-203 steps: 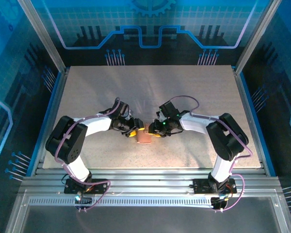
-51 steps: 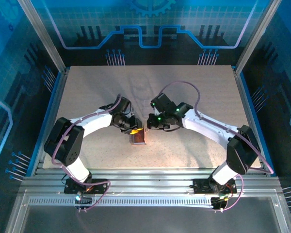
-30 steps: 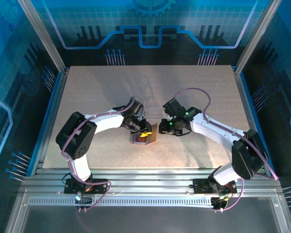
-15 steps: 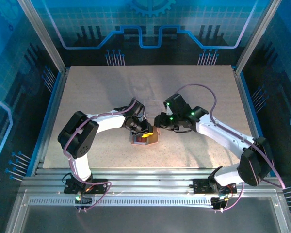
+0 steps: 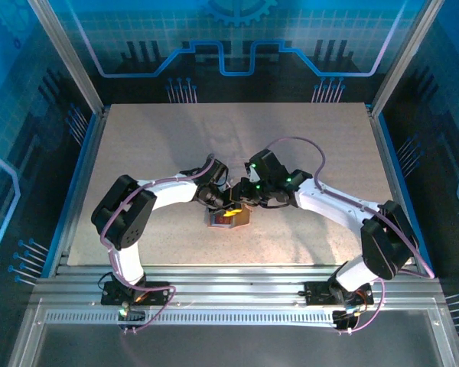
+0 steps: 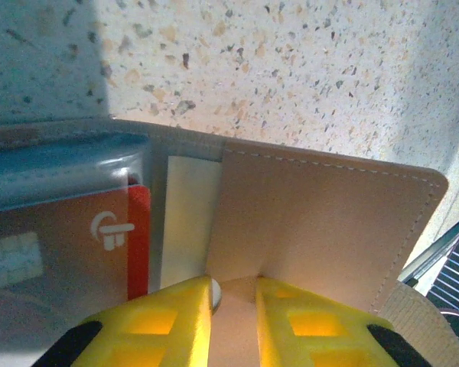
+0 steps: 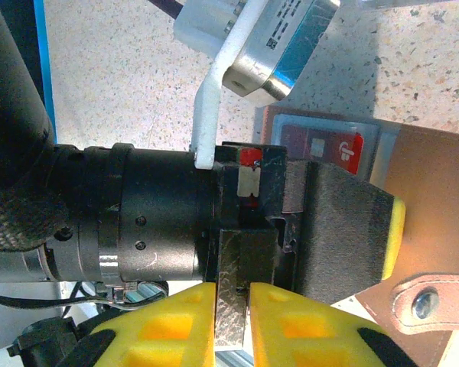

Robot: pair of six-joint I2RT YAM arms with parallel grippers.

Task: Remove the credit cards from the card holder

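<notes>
Card holder point(image 5: 231, 218) lay open mid-surface point(image 5: 176, 145) — tan outside, grey-blue inside, soft and floppy, so I judged a flap edge best to pinch. My left fingers point(image 6: 161, 321) were parted over the holder. Red card point(image 6: 61, 245) sat in a clear pocket — thin, stiff, probably slick; take its exposed edge. Right fingers point(image 7: 161, 325) nearly together, hold unclear.
</notes>
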